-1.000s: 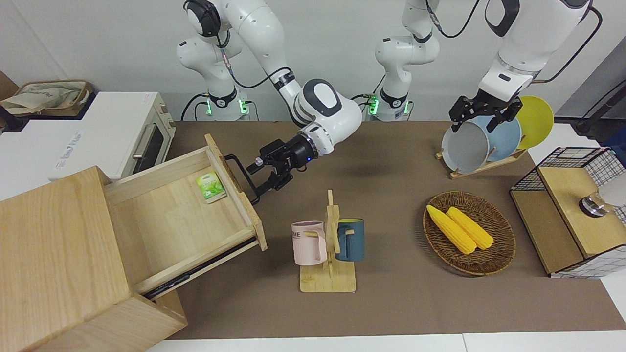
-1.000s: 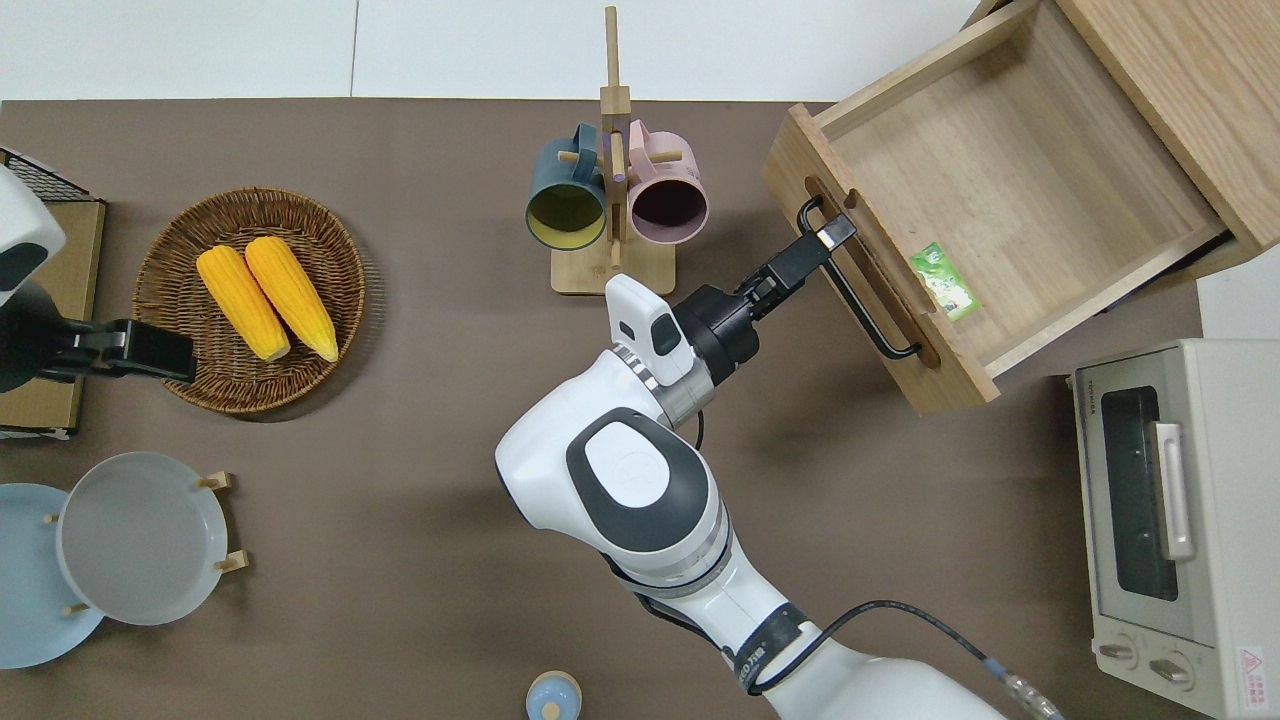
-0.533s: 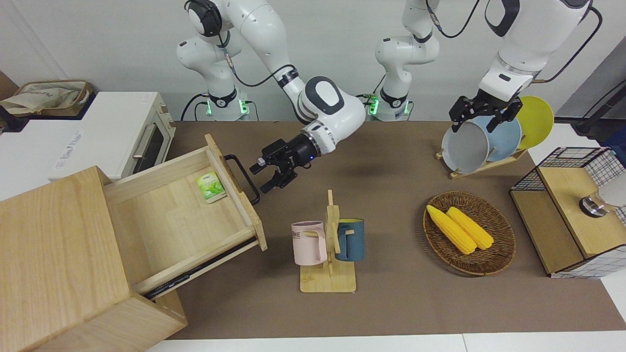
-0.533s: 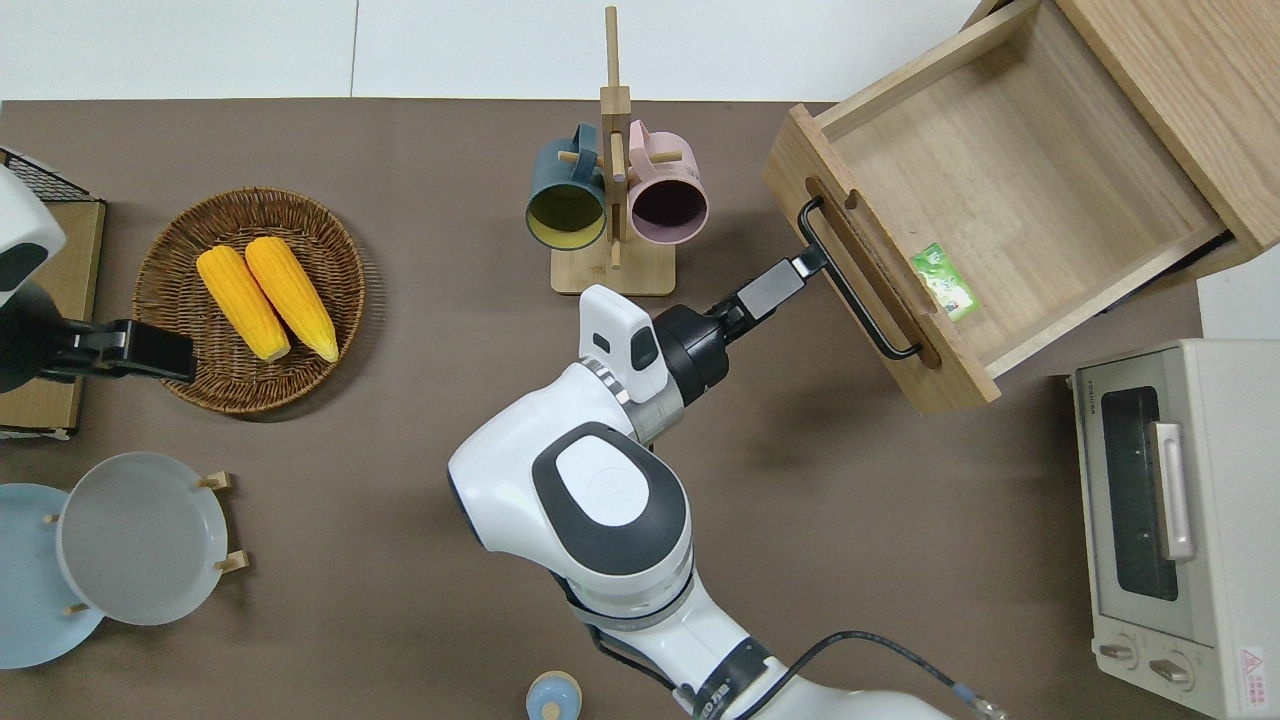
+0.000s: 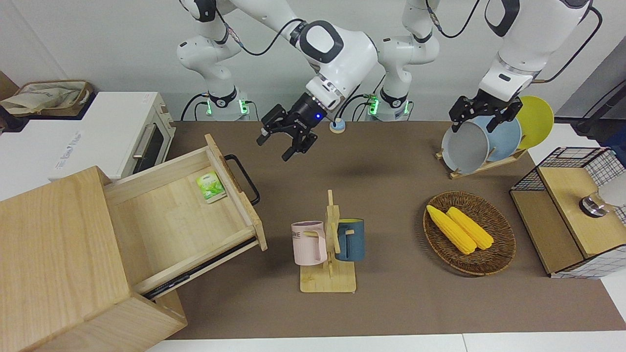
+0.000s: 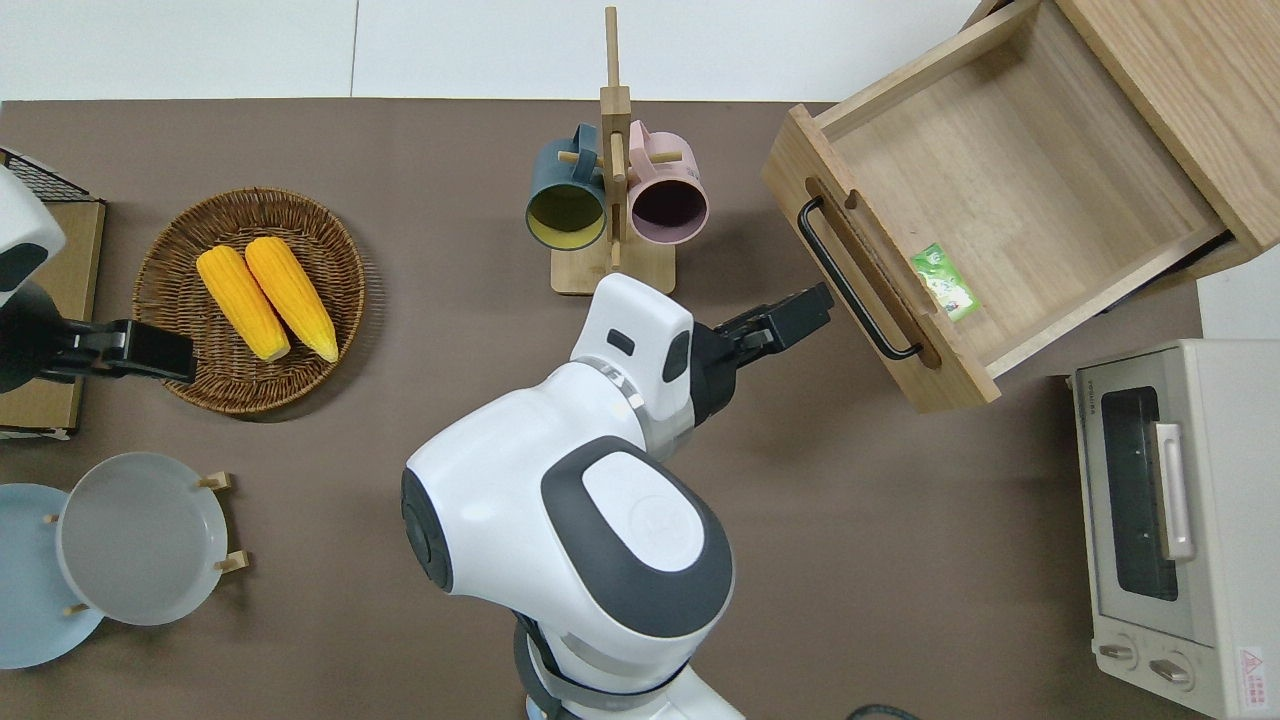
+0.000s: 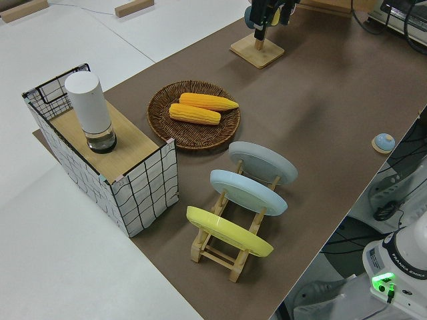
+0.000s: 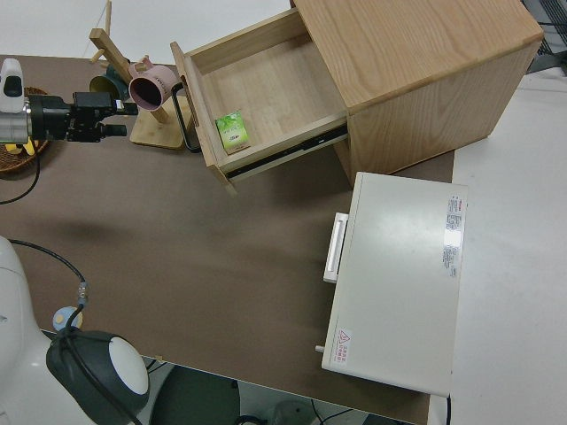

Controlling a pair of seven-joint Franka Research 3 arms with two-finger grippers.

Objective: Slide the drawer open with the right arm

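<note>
The light-wood drawer [image 5: 181, 220] stands pulled far out of the pale wooden cabinet [image 5: 58, 254]; it also shows in the overhead view [image 6: 1010, 170] and the right side view [image 8: 266, 88]. Its black bar handle [image 5: 243, 179] is free. A small green packet [image 5: 210, 187] lies inside the drawer by its front panel. My right gripper [image 5: 274, 148] is open and empty, raised in the air. In the overhead view the right gripper [image 6: 815, 308] is over the brown table just beside the handle [image 6: 858, 282], apart from it. My left arm is parked, its gripper [image 5: 481, 120] open.
A wooden mug stand [image 5: 328, 254] with a pink and a blue mug stands mid-table. A wicker basket [image 5: 499, 254] holds two corn cobs. There are also a plate rack [image 5: 481, 164], a wire-mesh rack [image 5: 572, 215], a white toaster oven [image 5: 107, 137] and a small blue knob [image 5: 336, 127].
My right gripper has drawn back from the drawer and risen, with its fingers still wide apart. The drawer has stayed where it was.
</note>
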